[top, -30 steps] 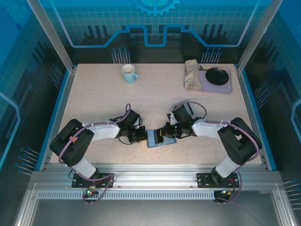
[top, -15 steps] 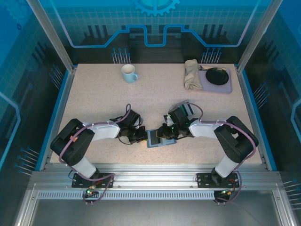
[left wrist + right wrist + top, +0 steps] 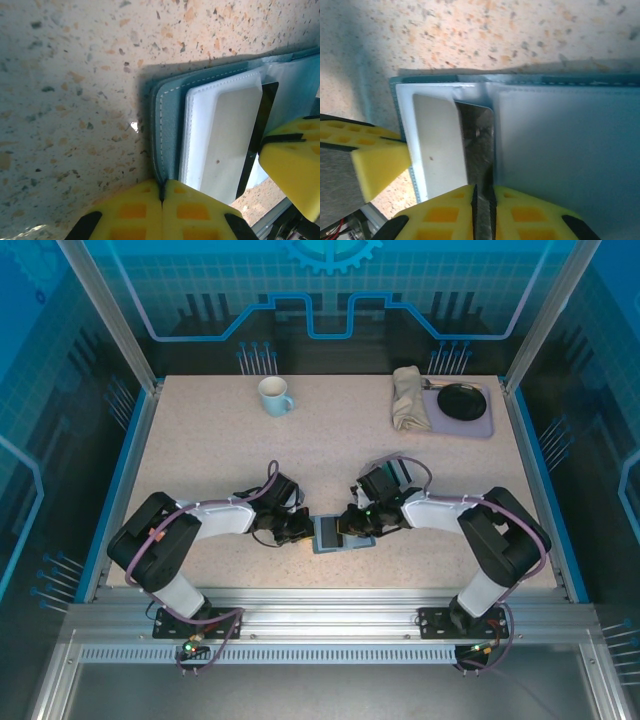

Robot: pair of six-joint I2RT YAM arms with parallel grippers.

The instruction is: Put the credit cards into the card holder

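Note:
The blue-teal card holder [image 3: 335, 533] lies open on the table between both grippers. My left gripper [image 3: 300, 530] is shut on the holder's stitched left edge [image 3: 167, 125], pads [image 3: 130, 210] pressed together. A dark credit card [image 3: 477, 145] stands partly inside the holder [image 3: 560, 150], between a white sleeve holding a pale card [image 3: 437, 145] and the right panel. Its near end runs into the narrow slit between the jaws of my right gripper [image 3: 482, 200], which stand slightly apart. In the left wrist view the dark card [image 3: 257, 130] shows as a thin strip beside the right gripper's finger [image 3: 295, 165].
A light blue mug [image 3: 273, 395] stands at the back left. At the back right, a folded cloth [image 3: 408, 398] lies beside a purple tray [image 3: 482, 425] with a black dish. The table's near edge [image 3: 330, 585] runs a short way in front of the holder.
My right gripper has shifted a little left over the holder, and its jaws have loosened from tight to a narrow slit. The left gripper and holder have stayed put.

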